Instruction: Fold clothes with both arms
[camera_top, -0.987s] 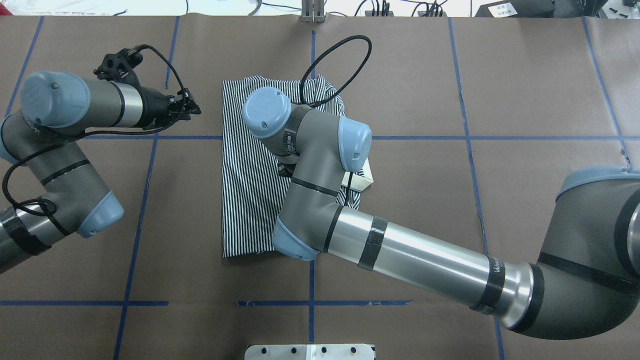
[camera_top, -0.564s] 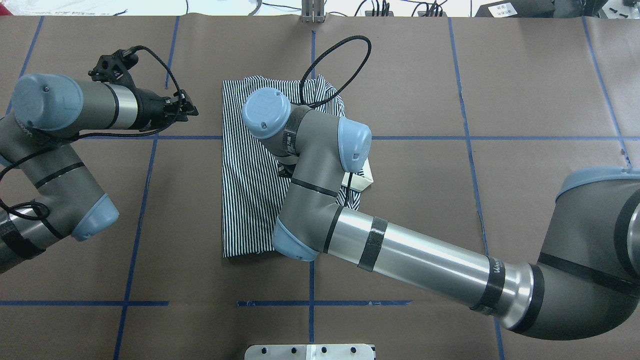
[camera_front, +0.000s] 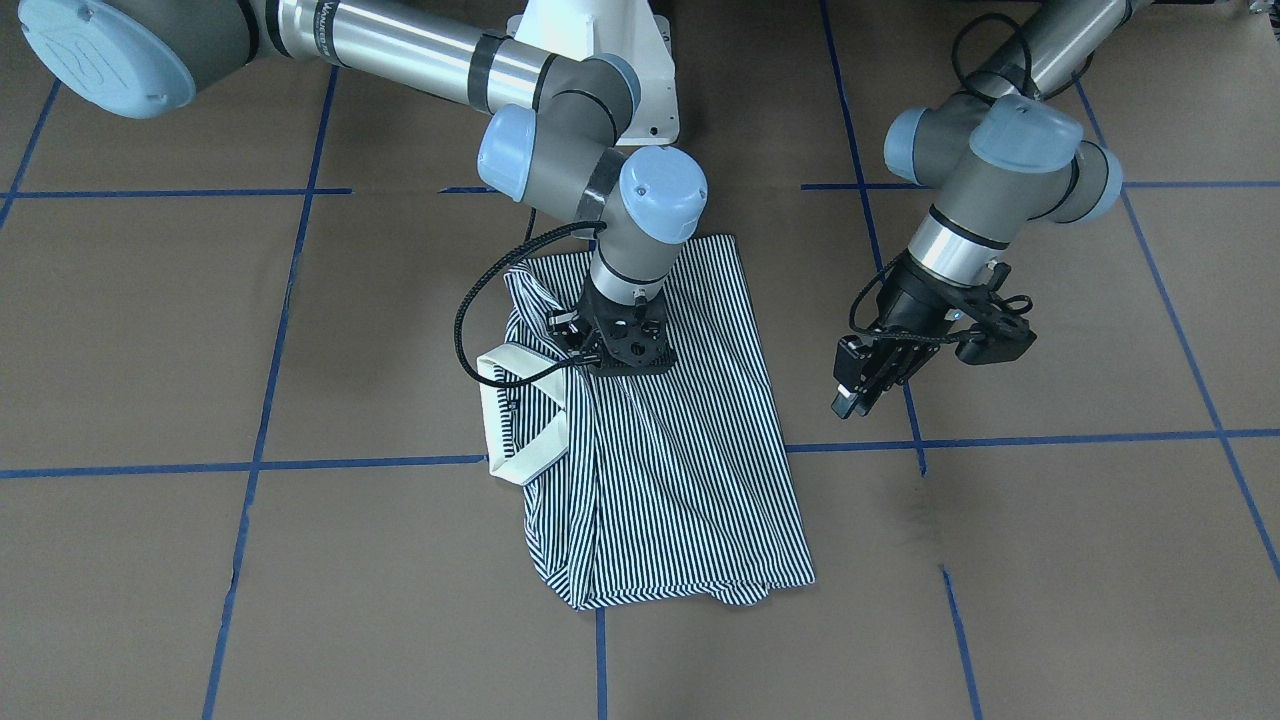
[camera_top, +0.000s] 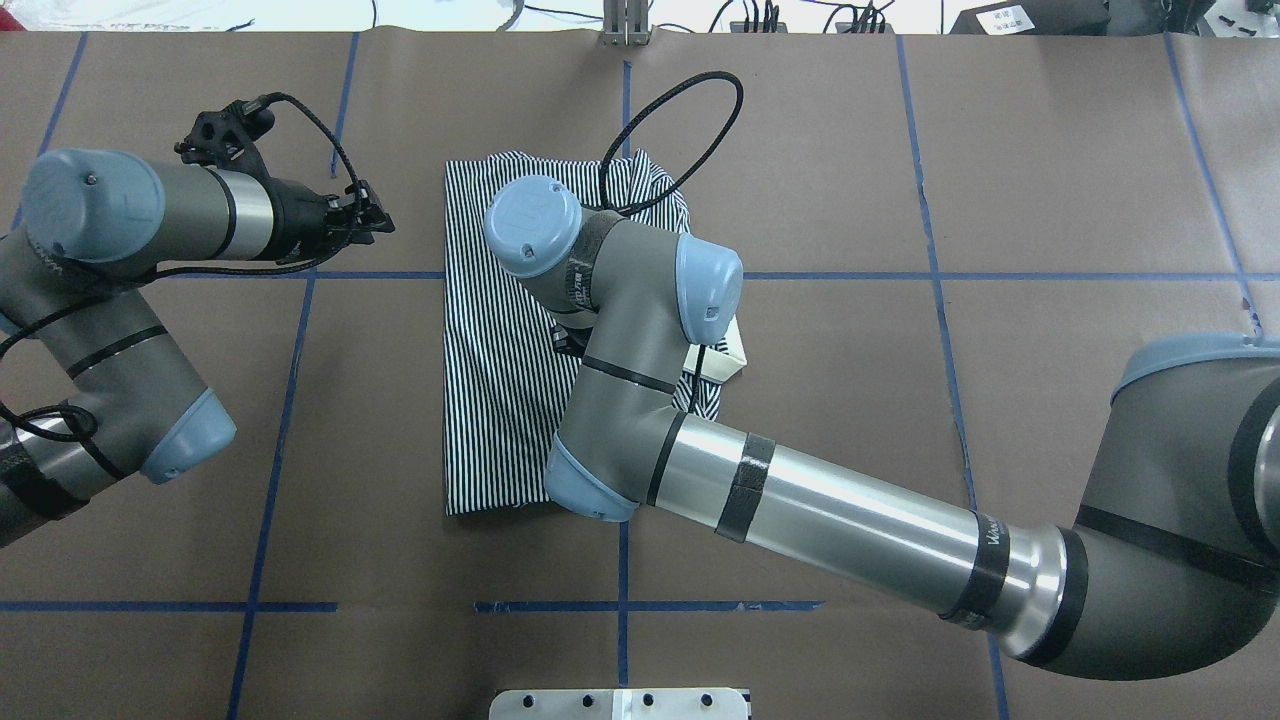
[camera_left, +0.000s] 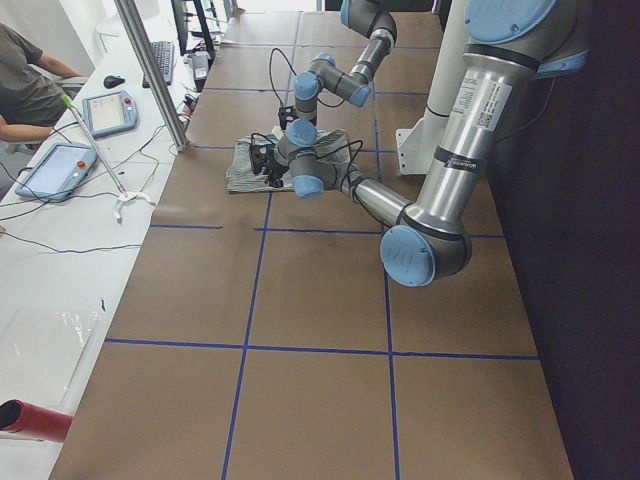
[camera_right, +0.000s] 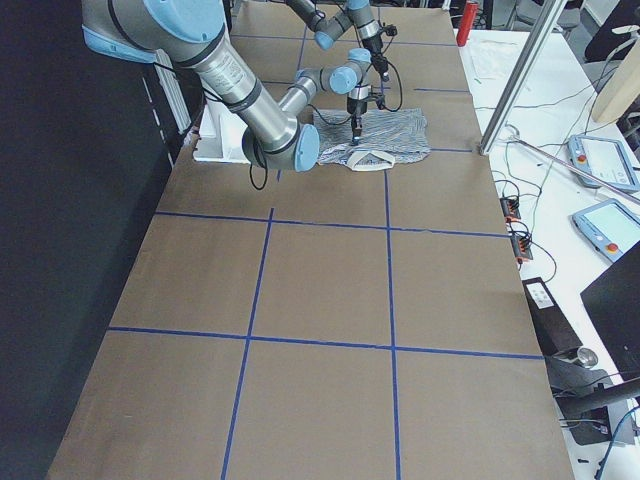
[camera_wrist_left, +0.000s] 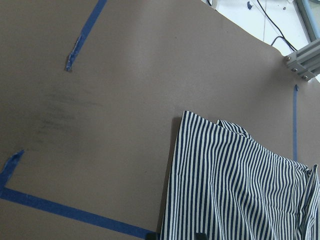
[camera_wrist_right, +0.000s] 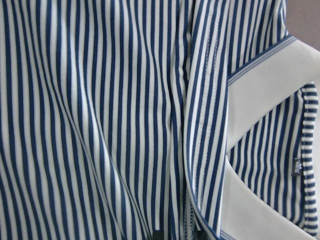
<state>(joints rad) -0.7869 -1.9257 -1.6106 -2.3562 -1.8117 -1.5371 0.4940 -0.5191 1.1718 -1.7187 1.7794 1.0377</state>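
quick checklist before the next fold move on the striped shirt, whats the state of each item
1. Right claw down on the striped shirt, beside the collar: ok.
2. Right claw has cloth pinched: cannot tell, its body hides the jaws.
3. Left claw empty, off the shirt, over bare table: ok.
4. Shirt lying as a neat rectangle: not ok, the collar pokes out past one side edge.
5. Right arm's black cable clear of the collar: cannot tell, its loop passes over it in the front-facing view.
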